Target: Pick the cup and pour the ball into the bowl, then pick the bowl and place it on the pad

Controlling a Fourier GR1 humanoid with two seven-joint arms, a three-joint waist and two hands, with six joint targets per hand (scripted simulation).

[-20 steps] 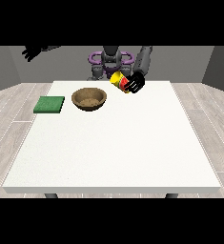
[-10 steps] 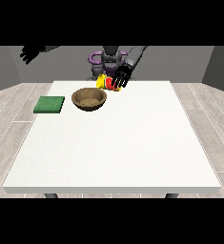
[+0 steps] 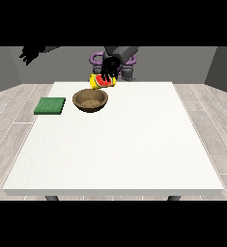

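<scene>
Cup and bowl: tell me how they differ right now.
The cup is yellow and red; the bowl is brown. The cup is held in the air, tipped on its side, by the hand at the view's right; the bowl sits upright on the table, untouched. Both are open containers.

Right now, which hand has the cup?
The hand at the view's right, fingers wrapped over the tilted yellow cup behind the bowl; the other hand hangs raised, holding nothing.
</scene>
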